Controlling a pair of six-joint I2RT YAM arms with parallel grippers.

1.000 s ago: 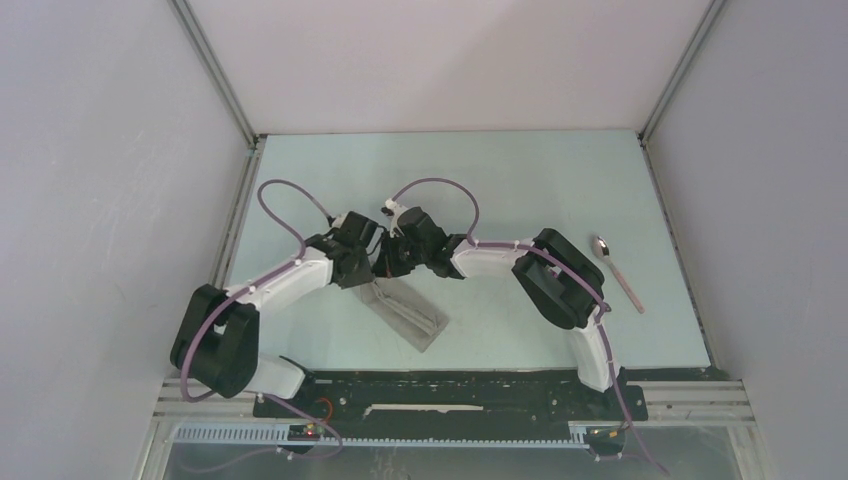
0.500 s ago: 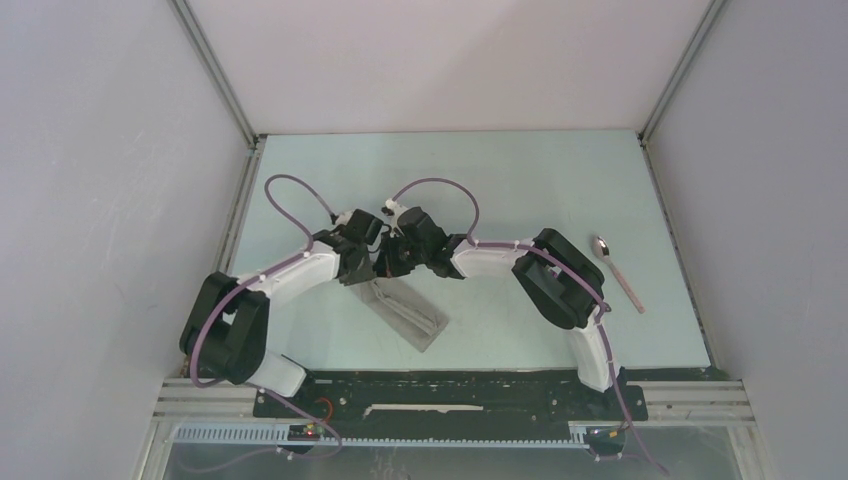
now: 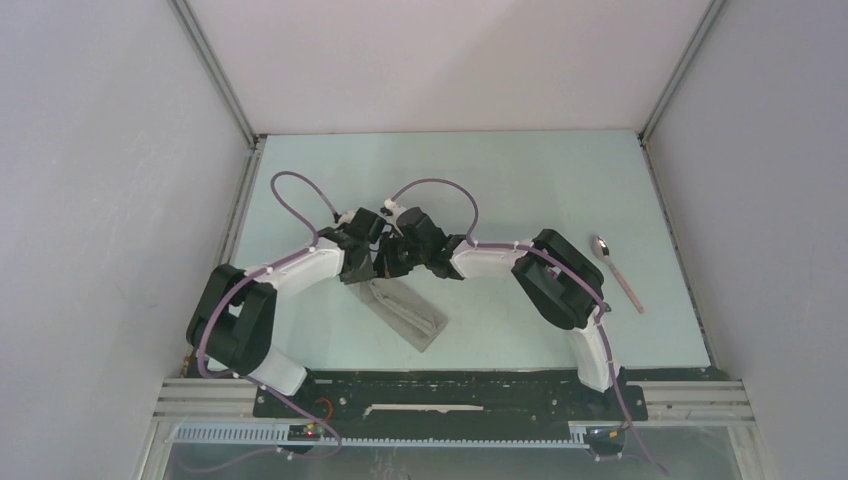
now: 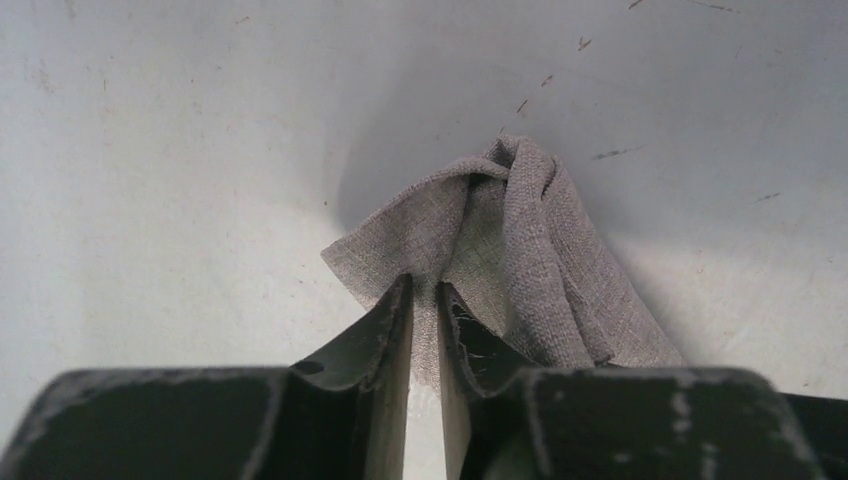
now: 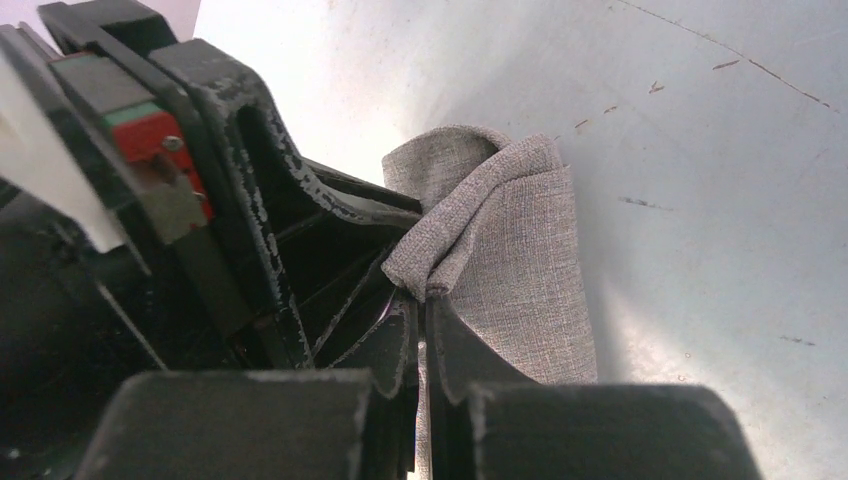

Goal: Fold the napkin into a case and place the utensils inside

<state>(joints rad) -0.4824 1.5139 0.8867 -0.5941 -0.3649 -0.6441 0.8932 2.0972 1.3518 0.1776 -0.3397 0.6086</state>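
– Napkin (image 4: 520, 230) grip: what do the jaws hold?
– On the left gripper (image 4: 425, 290) the jaws stand almost together, with one cloth layer at the open end pinched between the tips. On the right gripper (image 5: 420, 300) the jaws are together, clamped on the neighbouring folded edge. Both grips sit side by side and raise that end into a small peak.
– Location of the napkin?
– Centre of the top view, on the table (image 3: 520, 190). It is folded to a narrow strip running toward the lower right, and the gripped end is the upper-left one.
– Handling?
– Judged light, soft and limp, with a coarse weave that should not slip. It will sag wherever unsupported. Take hold at layer edges only, one layer per gripper, and part them to form a mouth.
– Contents?
– The spoon (image 3: 617, 272) lies bare at the right of the frame, well apart from the cloth. No fork is visible, and it cannot be told whether it sits inside the pocket or under the arms.
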